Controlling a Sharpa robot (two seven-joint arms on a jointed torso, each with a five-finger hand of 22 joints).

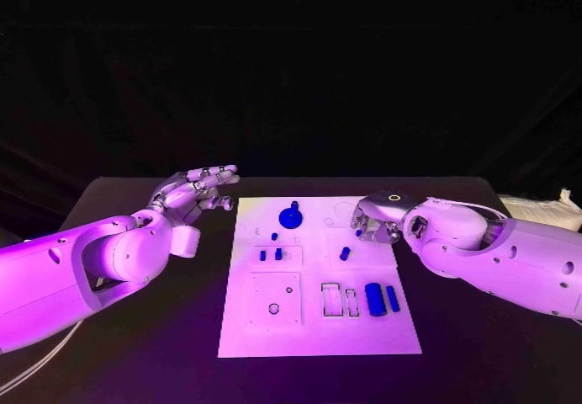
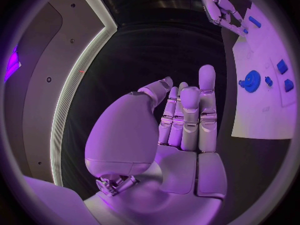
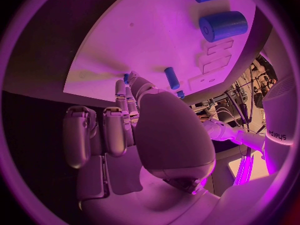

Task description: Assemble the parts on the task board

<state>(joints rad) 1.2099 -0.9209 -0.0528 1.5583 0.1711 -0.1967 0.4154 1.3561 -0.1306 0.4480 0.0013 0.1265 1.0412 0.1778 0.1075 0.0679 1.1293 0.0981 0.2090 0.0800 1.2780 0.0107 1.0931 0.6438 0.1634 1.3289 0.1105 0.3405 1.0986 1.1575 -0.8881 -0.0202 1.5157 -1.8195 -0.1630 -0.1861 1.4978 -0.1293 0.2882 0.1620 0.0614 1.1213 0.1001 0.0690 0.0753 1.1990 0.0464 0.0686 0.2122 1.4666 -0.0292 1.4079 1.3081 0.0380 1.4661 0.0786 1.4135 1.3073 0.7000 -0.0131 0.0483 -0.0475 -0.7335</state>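
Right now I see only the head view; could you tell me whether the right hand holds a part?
Observer: The right wrist view shows a small blue part at the fingertips of the right hand; whether it is gripped, I cannot tell.
Operator: Thank you. Is the left palm empty?
Observer: Yes; the left wrist view shows the left hand holding nothing, its fingers partly curled.
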